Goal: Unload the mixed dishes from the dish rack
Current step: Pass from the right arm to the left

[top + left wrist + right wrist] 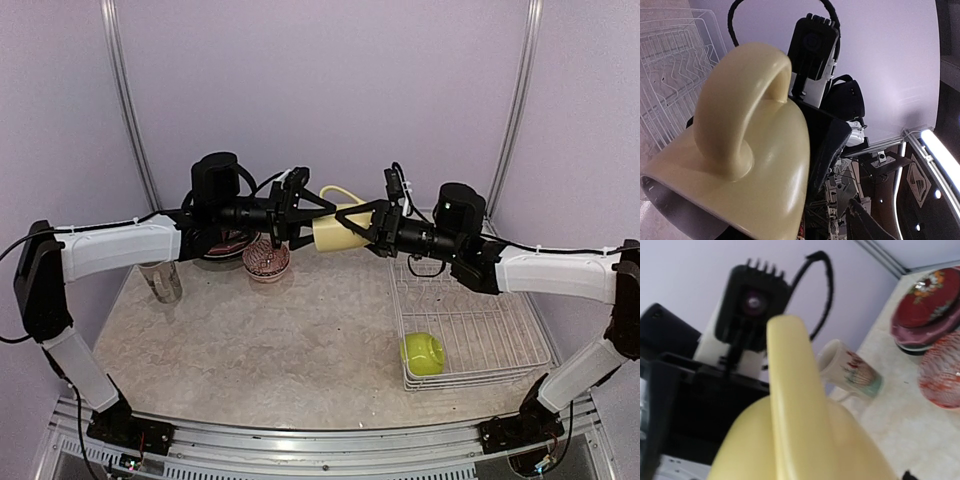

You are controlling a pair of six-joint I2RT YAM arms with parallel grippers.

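The yellow mug (pixel 333 234) is hanging in mid-air over the back of the table (pixel 300 350), lying on its side with the handle up, right between the two arms. The right gripper (pixel 358 228) has it: the jaws are spread wide around the mug's body, and in the left wrist view one black finger (pixel 827 145) sits flat against its side. The left gripper (pixel 312 220) is up at the other end of the mug, the mouth end, with its jaws partly open. Honestly can't tell whether it's actually gripping.

The dish rack (pixel 480 330) sits on the right side of the table, below the right arm. A lime-green bowl (pixel 423 353) is in its near left corner.

On the table at back left there's a red-patterned bowl (pixel 266 260) just below the left gripper. A stack of plates (pixel 925 315) with a dark red one on top is just behind it. A cream mug (pixel 850 372) with red and green print stands further left.
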